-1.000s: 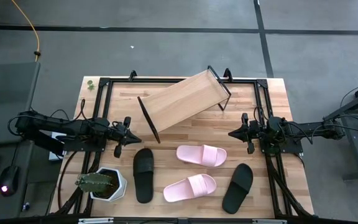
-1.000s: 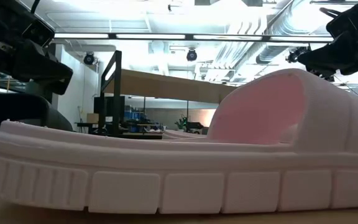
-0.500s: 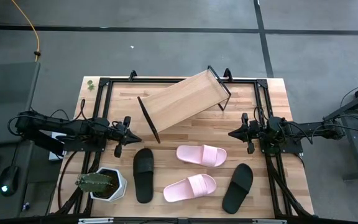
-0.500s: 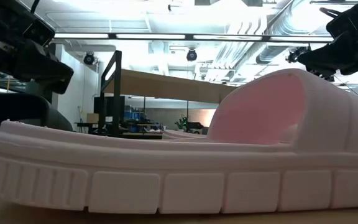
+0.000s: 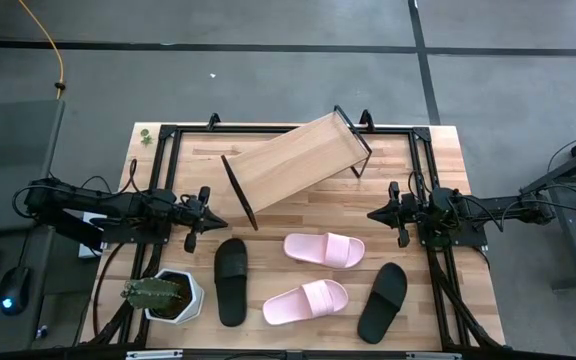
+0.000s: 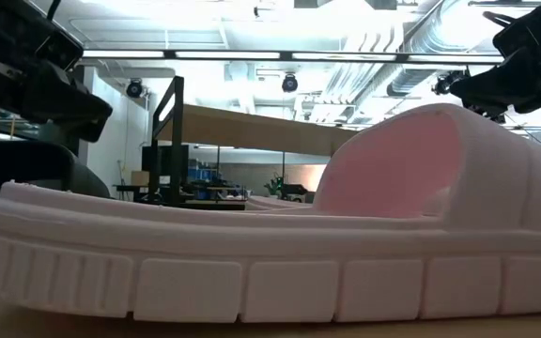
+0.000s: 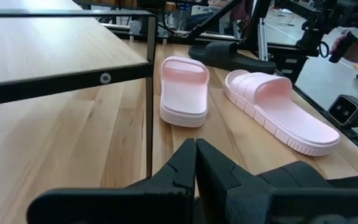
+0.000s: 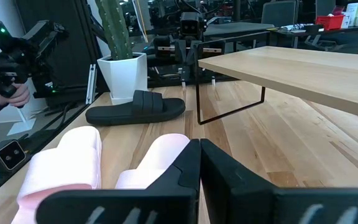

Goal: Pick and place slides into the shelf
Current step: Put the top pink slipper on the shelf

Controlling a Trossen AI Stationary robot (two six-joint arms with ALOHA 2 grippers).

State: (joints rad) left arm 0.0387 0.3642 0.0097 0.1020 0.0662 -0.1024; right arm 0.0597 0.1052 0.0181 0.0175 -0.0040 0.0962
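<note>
Pale, smooth matt wood on the shelf [image 5: 293, 160], thin black metal ends; pink slides [image 5: 324, 249] look like soft matt foam, ribbed soles; tabletop [image 5: 438, 290] of striped butcher-block wood.

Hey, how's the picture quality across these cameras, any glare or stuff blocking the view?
High view: even light, soft shadows, all four slides and the shelf clear. Low view: a pink slide right at the lens fills most of the frame, and the ceiling lights are blown out white. Left wrist view: the left gripper looms dark in the foreground. Right wrist view: the right gripper does the same.
</note>
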